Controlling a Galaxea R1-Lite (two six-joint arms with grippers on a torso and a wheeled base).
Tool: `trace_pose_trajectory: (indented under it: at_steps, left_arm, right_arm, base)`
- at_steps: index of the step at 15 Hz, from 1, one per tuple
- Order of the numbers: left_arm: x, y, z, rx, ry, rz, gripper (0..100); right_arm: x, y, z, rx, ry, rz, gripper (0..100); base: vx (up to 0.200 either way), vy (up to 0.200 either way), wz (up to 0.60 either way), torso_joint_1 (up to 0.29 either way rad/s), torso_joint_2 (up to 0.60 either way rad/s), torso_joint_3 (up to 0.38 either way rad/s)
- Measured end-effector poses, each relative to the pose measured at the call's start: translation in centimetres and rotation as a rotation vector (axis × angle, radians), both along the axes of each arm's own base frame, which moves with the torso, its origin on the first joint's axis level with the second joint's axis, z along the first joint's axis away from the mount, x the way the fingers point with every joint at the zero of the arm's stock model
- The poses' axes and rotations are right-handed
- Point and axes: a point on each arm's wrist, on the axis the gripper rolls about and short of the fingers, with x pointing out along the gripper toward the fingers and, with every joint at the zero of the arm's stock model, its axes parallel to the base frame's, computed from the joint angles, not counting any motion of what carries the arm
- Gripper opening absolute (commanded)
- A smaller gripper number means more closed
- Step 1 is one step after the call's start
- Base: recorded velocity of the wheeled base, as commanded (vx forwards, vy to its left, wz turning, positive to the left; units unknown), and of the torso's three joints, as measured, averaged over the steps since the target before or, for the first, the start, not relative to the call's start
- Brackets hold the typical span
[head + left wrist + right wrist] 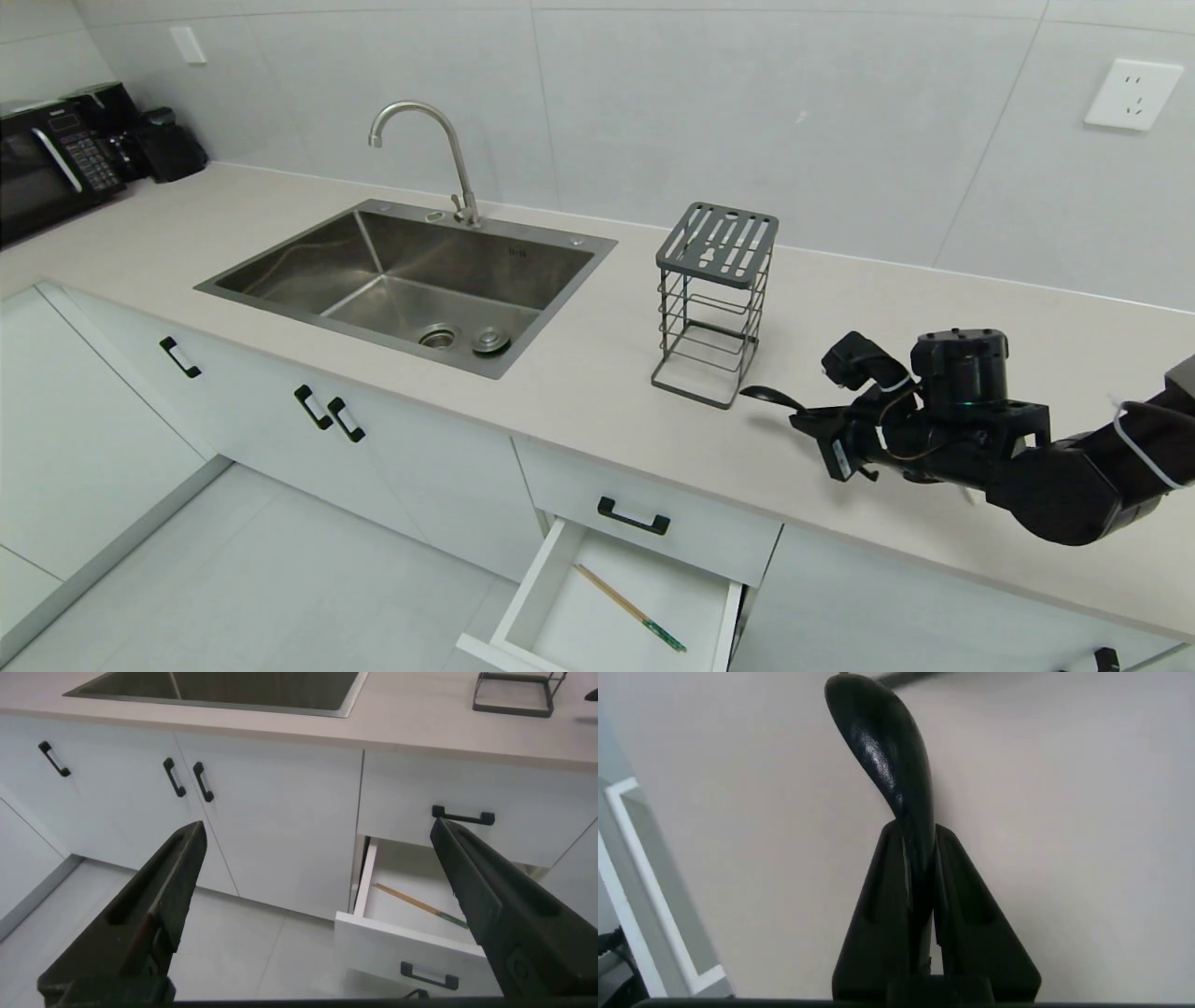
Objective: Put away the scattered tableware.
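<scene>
Contact on the right: we are gripping the black spoon point(887, 756) tight in our right gripper point(917, 873), just beside the wire rack point(714, 299). Our left gripper point(318, 831) is hanging wide open, lower than the rack, facing the open drawer point(360, 887) where chopsticks point(630, 609) are lying.

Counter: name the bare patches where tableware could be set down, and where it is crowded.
Free: the counter between sink and wire rack; the stretch from the rack back to the wall; the corner between microwave and sink. Crowded: just front-right of the rack, where the right gripper holds a black spoon.
</scene>
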Motion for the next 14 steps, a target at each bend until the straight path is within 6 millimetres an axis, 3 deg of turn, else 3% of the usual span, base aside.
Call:
trace_pose_trajectory:
  at_steps: [4,7,14]
  left_arm:
    - [0.0,0.0,0.0,0.0,0.0,0.0,100]
    - [0.0,0.0,0.0,0.0,0.0,0.0,100]
    - [0.0,0.0,0.0,0.0,0.0,0.0,100]
  right_arm:
    - [-4.3,4.1,1.9,0.031,-0.055,0.144,0]
    - [-7.2,5.8,2.6,0.046,-0.062,0.208,0]
    - [-12.5,10.7,2.3,0.148,0.023,0.361,0]
  base:
    - [0.0,0.0,0.0,0.0,0.0,0.0]
    - [0.0,0.0,0.0,0.0,0.0,0.0]
    - [0.0,0.0,0.0,0.0,0.0,0.0]
